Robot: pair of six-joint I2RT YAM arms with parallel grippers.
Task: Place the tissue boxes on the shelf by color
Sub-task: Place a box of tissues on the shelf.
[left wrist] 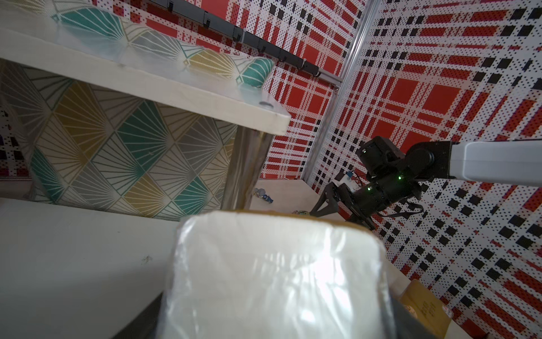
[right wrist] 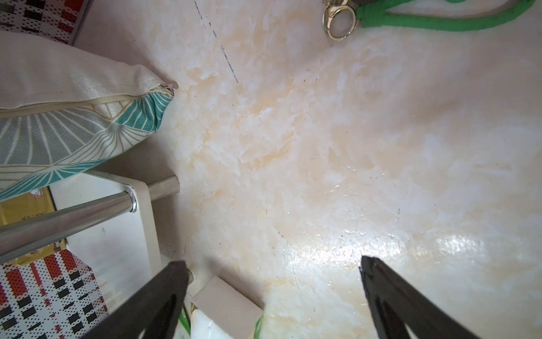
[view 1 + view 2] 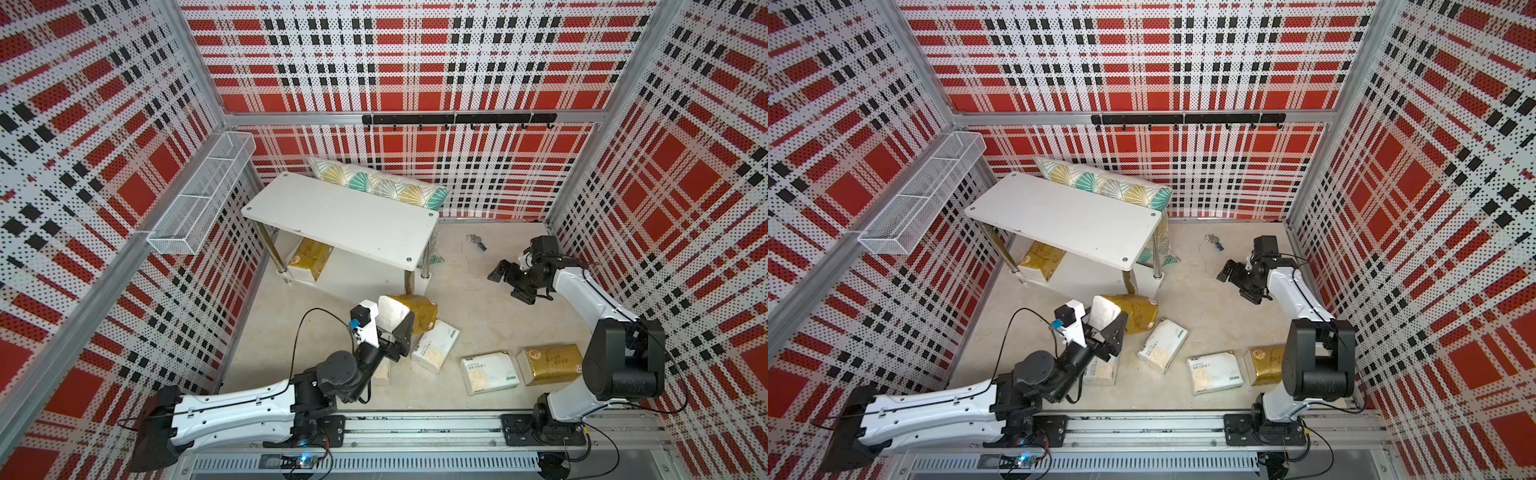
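My left gripper (image 3: pixel 392 322) is shut on a gold tissue box (image 3: pixel 417 307), held off the floor just in front of the shelf (image 3: pixel 340 216). The box's white end (image 1: pixel 275 273) fills the left wrist view and hides the fingers. Another gold tissue box (image 3: pixel 309 257) lies on the shelf's lower tier at its left end. On the floor lie two white tissue boxes (image 3: pixel 436 345) (image 3: pixel 488 372), a third (image 3: pixel 382 372) partly under my left arm, and one gold box (image 3: pixel 550 363). My right gripper (image 3: pixel 510 286) (image 2: pixel 272 273) hangs open and empty over bare floor, right of the shelf.
A teal-and-gold pillow (image 3: pixel 374 185) leans on the back wall behind the shelf. A green strap with a metal clasp (image 2: pixel 338 20) lies on the floor at the back right. A white wire basket (image 3: pixel 203 195) hangs on the left wall. A hook rail (image 3: pixel 457 119) runs along the back wall.
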